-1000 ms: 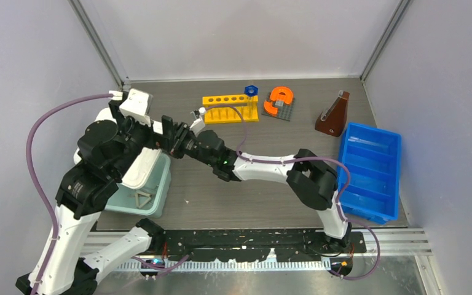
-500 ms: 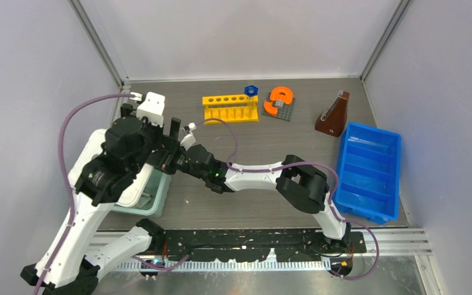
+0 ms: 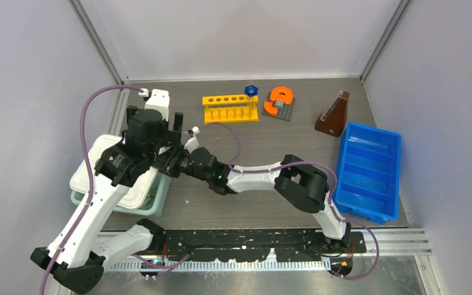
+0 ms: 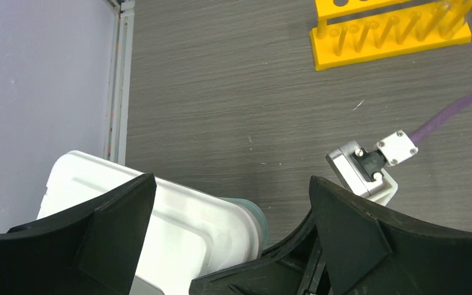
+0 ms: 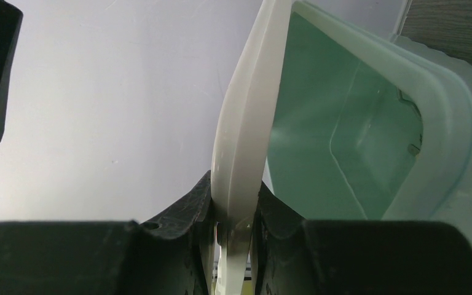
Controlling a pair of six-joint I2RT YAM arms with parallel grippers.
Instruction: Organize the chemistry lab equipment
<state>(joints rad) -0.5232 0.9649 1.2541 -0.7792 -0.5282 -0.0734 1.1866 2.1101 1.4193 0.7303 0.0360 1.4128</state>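
Top external view: sorting far from finished, by my reading.
Right gripper point(image 5: 233, 215) pinches the white lid point(image 5: 246, 123) by its edge over the green container point(image 5: 356, 117), frame left; left gripper point(image 4: 233, 209) gapes wide, empty. Yellow six-hole rack point(image 3: 230, 106), small blue hexagonal piece point(image 3: 251, 90), brown cone-shaped flask point(image 3: 334, 117) unstowed, upper frame.

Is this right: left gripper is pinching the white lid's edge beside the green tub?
No: it's the right gripper pinching the white lid's edge beside the green tub, per the right wrist view. The left gripper is open.
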